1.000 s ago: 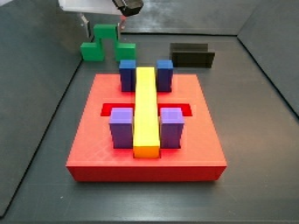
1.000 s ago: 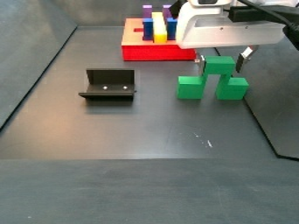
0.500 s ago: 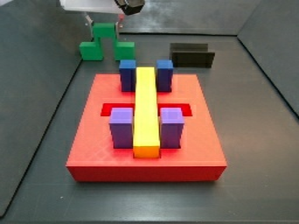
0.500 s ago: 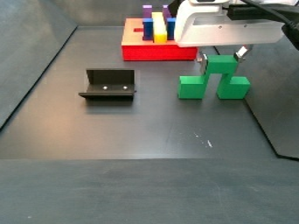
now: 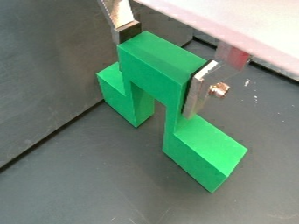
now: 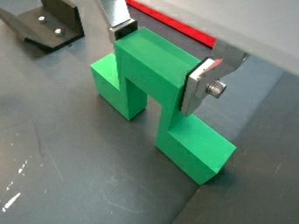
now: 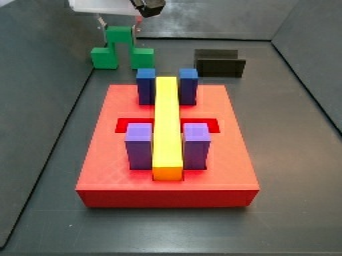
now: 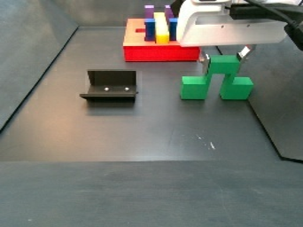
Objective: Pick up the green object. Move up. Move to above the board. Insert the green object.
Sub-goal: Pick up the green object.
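Gripper (image 5: 162, 63) sits down over the matte green object (image 5: 158, 68), silver plates pressed flat against both faces of its raised middle cube, clamped tight.

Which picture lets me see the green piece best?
A wrist view: the green object fills the frame, its raised middle between the jaws of the gripper. The other wrist view shows much the same. Both side views show it small, top in plain view below the gripper.
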{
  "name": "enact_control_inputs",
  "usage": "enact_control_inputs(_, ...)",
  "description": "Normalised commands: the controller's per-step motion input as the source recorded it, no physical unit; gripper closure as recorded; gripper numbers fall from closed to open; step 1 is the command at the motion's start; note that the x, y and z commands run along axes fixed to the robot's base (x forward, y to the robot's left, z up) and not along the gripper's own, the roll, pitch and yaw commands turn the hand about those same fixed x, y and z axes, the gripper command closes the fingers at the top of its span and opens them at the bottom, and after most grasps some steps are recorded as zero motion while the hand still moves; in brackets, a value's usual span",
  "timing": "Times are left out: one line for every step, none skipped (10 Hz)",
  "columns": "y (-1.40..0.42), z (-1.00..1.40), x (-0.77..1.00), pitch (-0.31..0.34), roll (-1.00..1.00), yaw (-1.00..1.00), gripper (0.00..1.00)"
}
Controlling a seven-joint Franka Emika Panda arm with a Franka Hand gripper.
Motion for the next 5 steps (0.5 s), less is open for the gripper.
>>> enact_control_inputs(0.00,0.00,0.00,0.000,0.00,0.00,1.00)
enact_control_inputs(0.00,0.00,0.00,0.000,0.00,0.00,1.00)
enact_control_inputs(0.00,0.00,0.00,0.000,0.00,0.00,1.00)
enact_control_inputs(0.00,0.00,0.00,0.000,0.00,0.00,1.00)
enact_control_inputs(0.00,0.00,0.00,0.000,0.00,0.00,1.00)
